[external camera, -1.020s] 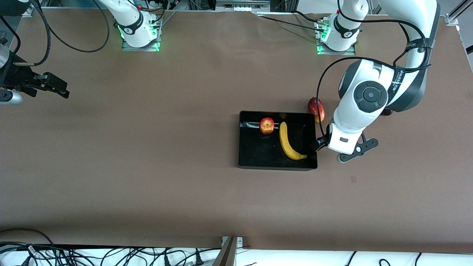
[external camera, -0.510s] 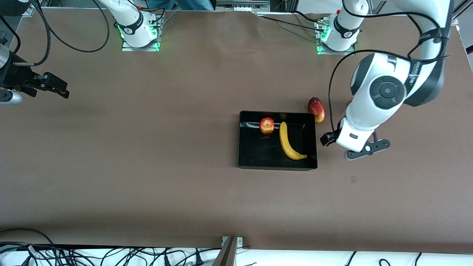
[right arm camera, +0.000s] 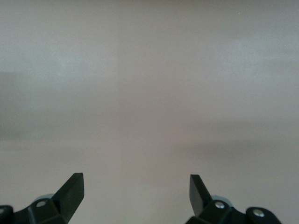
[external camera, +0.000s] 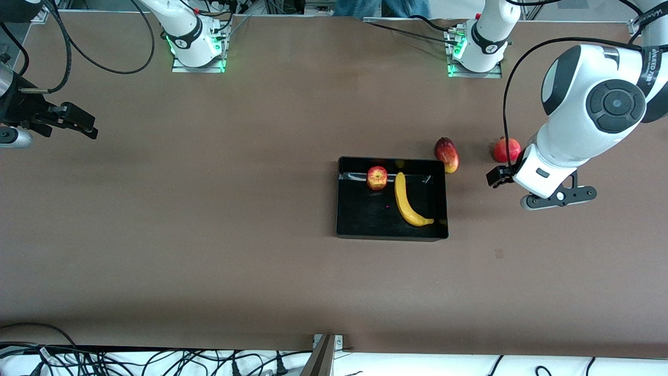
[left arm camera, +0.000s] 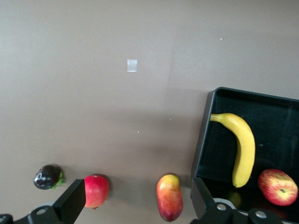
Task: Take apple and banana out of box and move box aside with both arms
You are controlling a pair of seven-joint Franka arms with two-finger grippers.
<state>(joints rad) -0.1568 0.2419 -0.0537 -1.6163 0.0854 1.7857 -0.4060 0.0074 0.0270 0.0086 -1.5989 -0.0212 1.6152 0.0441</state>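
Partly hidden: left end effector [left arm camera: 135,205] spread, empty, above mango [left arm camera: 169,203]; right end effector [right arm camera: 135,193] spread over bare table [right arm camera: 149,93].

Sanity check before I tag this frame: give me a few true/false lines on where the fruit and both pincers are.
1. The apple and banana lie in the black tray. True.
2. The mango is in the tray too. False: it lies on the table beside the tray's corner.
3. The left pincer is open and empty. True.
4. The right pincer holds the pomegranate. False: it is open and empty over bare table at the right arm's end.
5. The apple touches the mango. False: the tray wall stands between them.
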